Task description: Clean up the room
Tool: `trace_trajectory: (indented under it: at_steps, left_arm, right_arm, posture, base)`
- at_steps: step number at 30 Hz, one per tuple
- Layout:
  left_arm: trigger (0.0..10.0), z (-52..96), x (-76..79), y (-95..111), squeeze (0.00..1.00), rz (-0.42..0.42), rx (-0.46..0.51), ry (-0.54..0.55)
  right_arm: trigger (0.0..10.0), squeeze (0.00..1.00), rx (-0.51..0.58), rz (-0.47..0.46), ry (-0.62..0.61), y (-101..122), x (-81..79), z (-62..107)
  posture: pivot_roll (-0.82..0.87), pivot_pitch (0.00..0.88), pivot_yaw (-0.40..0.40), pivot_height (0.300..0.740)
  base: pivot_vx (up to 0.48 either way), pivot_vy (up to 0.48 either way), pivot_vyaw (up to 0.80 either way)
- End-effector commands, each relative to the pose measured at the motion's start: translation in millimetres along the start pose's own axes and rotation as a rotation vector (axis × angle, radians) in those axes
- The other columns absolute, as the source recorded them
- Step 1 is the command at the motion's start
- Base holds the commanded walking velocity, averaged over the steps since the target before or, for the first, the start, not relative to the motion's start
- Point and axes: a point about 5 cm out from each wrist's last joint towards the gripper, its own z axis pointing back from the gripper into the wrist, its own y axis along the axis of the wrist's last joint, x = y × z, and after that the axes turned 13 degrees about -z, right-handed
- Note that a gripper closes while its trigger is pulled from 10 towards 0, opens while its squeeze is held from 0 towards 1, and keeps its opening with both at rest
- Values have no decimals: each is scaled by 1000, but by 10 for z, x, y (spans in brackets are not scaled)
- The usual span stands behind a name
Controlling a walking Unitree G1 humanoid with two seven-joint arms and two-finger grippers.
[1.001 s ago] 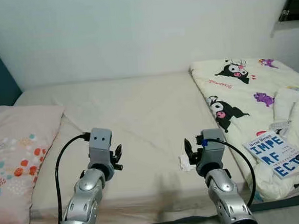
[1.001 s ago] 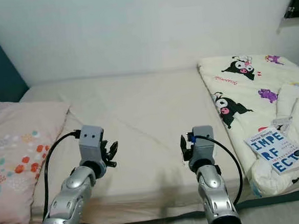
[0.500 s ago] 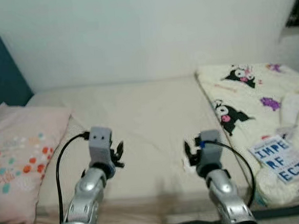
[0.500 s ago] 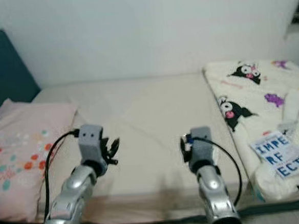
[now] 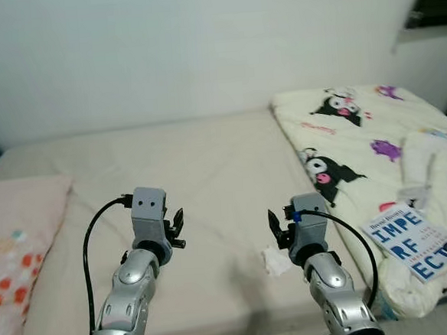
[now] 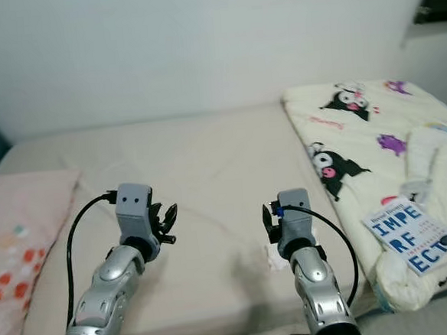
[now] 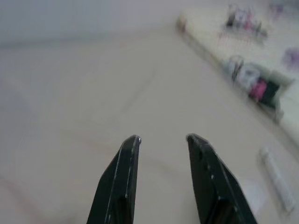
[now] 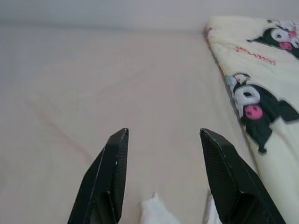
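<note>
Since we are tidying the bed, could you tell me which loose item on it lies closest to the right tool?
The crumpled white tissue, on the bare sheet just beside the right tool; the book lies farther right on the cartoon blanket.

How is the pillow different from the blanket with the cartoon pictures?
The pillow is pink with small red and blue spots; the blanket is cream with black cartoon characters. The pillow lies on the robot's left side of the bed, the blanket on its right. The blanket has a book lying on it; nothing lies on the visible part of the pillow. Both rest on the bed.
</note>
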Motion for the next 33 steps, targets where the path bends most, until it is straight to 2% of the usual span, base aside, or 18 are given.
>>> trace_trajectory:
  at_steps: [1, 15, 33]
  left_arm:
    - [10000, 82, -161, -163, 0, 0, -62, 56]
    - [10000, 97, -247, -140, 0, 3, -48, 90]
    - [10000, 95, -227, -178, 0, -13, -61, 68]
  right_arm:
    - [10000, 0, 8, -20, 62, 29, -207, -55]
    - [10000, 0, -1, -29, 83, 11, -251, -64]
    - [10000, 0, 13, -56, 63, 29, -230, -65]
  posture:
    - [4, 9, -17, 740]
    - [14, 11, -15, 740]
    - [13, 3, -8, 740]
  base:
    - [0, 0, 0]
    - [0, 0, 0]
    - [0, 0, 0]
